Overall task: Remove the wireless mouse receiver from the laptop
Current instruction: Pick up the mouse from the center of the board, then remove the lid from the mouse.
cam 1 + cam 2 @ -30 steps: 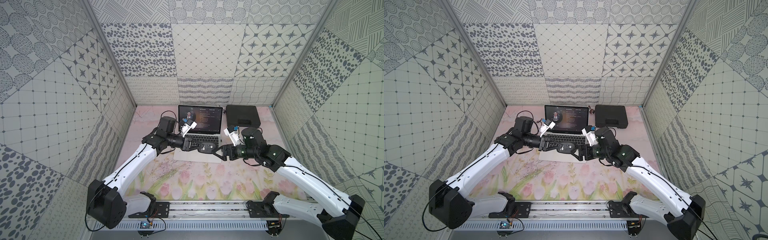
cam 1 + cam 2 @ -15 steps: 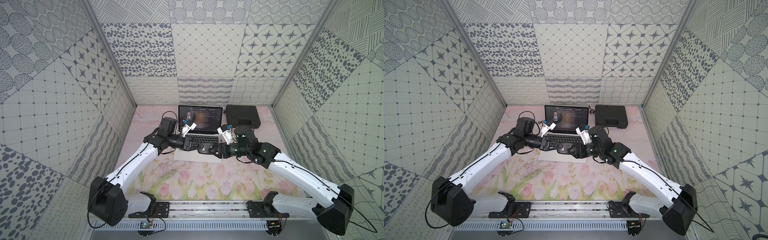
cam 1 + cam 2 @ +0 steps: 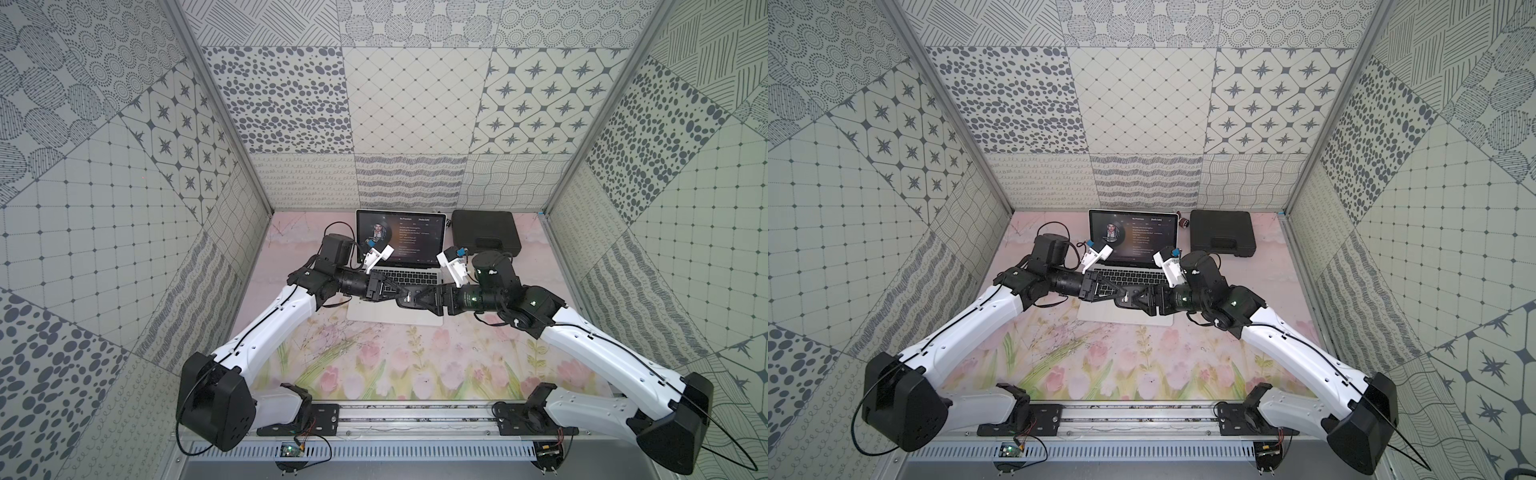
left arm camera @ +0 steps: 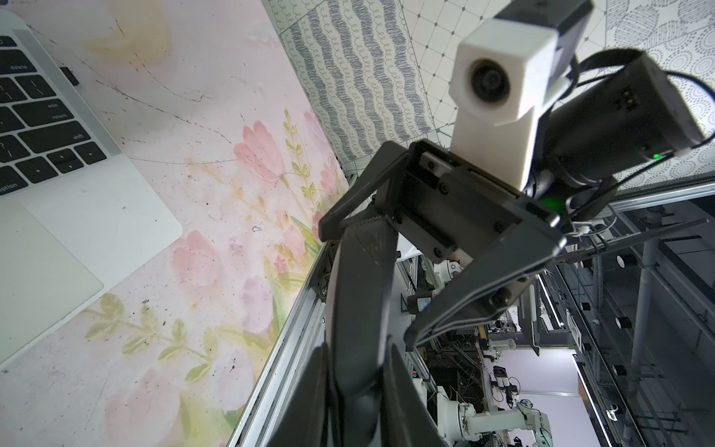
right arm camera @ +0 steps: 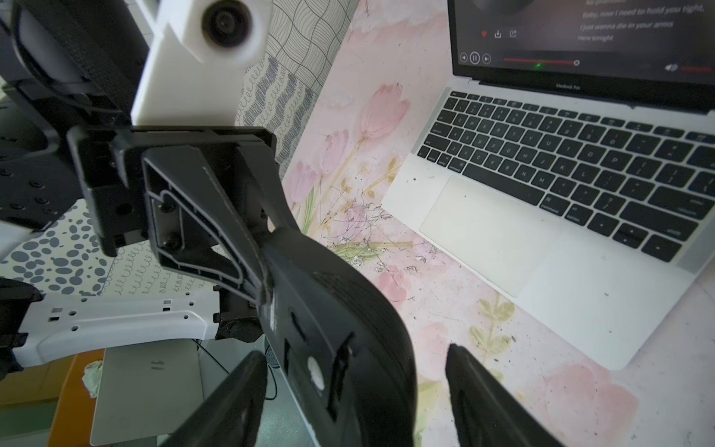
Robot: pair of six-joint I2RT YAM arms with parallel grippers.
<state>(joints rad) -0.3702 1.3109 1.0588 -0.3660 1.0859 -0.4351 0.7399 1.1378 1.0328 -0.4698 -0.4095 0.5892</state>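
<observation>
The silver laptop stands open at the back of the mat, its screen lit. The wireless mouse receiver is a tiny black stub sticking out of the laptop's side edge next to the delete key; the right arm hides it in both top views. My left gripper is shut on a black oval mouse, held in the air above the trackpad. My right gripper is open, one finger on each side of the mouse, with a gap on one side.
A flat black toolbox lies to the right of the laptop at the back. The flowered mat stretches to the front rail. Patterned walls close in the left, right and back sides.
The right arm has swung in to the left until its fingers flank the mouse in my left gripper. The left arm has barely moved.
</observation>
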